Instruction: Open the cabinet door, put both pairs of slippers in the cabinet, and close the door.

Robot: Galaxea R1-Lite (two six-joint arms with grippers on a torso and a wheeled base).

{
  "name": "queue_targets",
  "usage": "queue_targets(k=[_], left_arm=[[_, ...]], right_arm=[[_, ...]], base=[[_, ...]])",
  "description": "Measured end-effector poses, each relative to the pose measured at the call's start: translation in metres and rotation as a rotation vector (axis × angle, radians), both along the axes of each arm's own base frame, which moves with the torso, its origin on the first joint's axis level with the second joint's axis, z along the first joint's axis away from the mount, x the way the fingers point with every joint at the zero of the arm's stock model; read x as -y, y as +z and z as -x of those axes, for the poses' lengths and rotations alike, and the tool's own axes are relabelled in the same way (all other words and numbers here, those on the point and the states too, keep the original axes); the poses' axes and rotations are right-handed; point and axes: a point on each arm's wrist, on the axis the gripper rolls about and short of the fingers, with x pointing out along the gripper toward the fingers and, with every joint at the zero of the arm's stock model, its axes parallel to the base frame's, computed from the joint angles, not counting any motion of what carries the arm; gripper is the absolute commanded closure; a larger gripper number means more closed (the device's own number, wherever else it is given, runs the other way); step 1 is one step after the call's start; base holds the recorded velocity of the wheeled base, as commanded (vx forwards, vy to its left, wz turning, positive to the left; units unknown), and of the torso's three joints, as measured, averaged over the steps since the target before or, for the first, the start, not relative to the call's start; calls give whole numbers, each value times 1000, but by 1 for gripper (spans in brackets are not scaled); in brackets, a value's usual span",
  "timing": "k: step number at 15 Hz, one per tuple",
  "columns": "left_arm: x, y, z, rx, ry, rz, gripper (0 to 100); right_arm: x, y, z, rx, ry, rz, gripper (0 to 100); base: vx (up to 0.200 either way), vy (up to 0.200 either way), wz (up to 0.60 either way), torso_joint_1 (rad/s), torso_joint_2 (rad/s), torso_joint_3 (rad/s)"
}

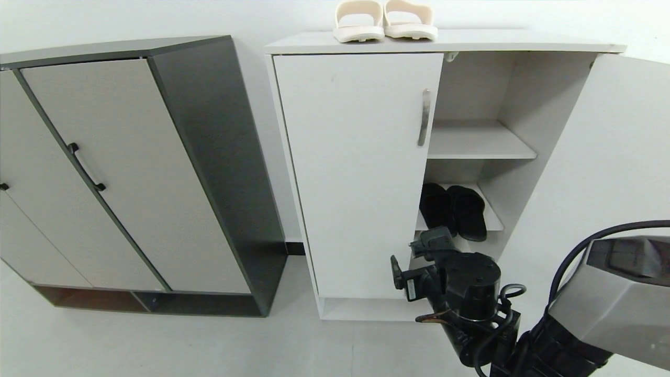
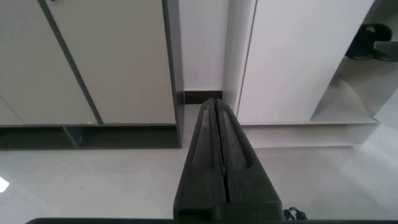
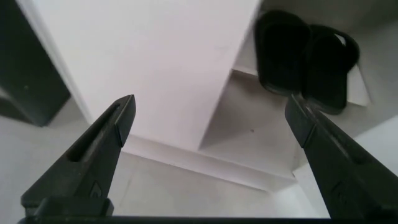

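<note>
A home entrance hall, or a room fitted out as one, is suggested by shoe storage lined up along a plain white wall (image 1: pixel 157 21) on a pale, smooth floor (image 1: pixel 157 345). A white cabinet (image 1: pixel 361 173) is stood against that wall with its right door swung open, so that its shelves are shown; a pair of black slippers (image 1: pixel 455 209) is kept on its lower shelf and a pair of cream slippers (image 1: pixel 384 21) is set on its top. Just left of the white cabinet, a grey cabinet (image 1: pixel 131 173) with dark sides and black handles is placed against the same wall.
</note>
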Motion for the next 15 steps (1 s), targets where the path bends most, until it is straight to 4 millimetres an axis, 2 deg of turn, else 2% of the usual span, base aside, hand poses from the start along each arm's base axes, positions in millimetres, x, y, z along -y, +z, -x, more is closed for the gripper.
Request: queue_targets(k=[10,15], left_arm=[[0,0,0,0,2,1,100],[0,0,0,-2,3,1,100]], right_arm=[[2,-7,1,-7,2,10,0],[2,-7,2,-5,8,18,0]], base=[[0,0,0,0,0,0],[0,0,0,25,-286,-317]])
